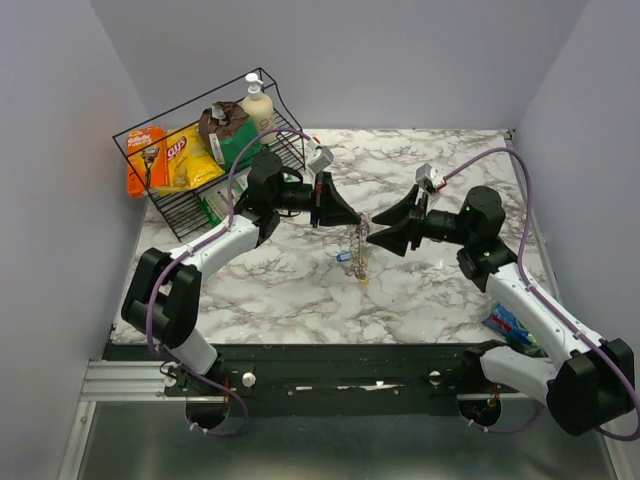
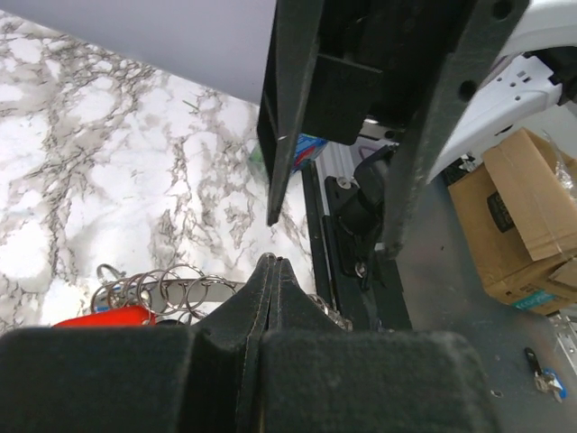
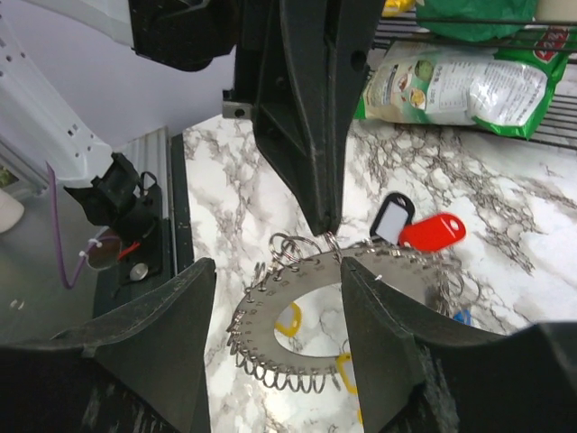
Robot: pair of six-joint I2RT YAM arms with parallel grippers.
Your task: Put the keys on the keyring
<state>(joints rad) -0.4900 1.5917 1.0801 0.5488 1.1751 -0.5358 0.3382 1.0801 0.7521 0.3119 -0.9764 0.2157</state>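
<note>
The keyring (image 3: 270, 311) is a flat silver ring plate edged with many small split rings. It hangs above the marble table (image 1: 290, 290). My left gripper (image 1: 357, 221) is shut on its top edge, and its fingertips (image 3: 325, 212) show in the right wrist view. The left wrist view shows the shut jaws (image 2: 273, 263) with split rings (image 2: 171, 290) beside them. Red (image 3: 433, 232), black (image 3: 389, 219) and yellow (image 3: 288, 318) plastic tags hang from the plate. I cannot make out any metal keys. My right gripper (image 3: 278, 266) is open, with the plate just beyond its fingertips and not touching it.
A black wire basket (image 1: 186, 217) with snack bags and a soap bottle stands at the back left. A blue packet (image 1: 510, 325) lies near the table's front right edge. A cardboard box sits beyond the table's edge.
</note>
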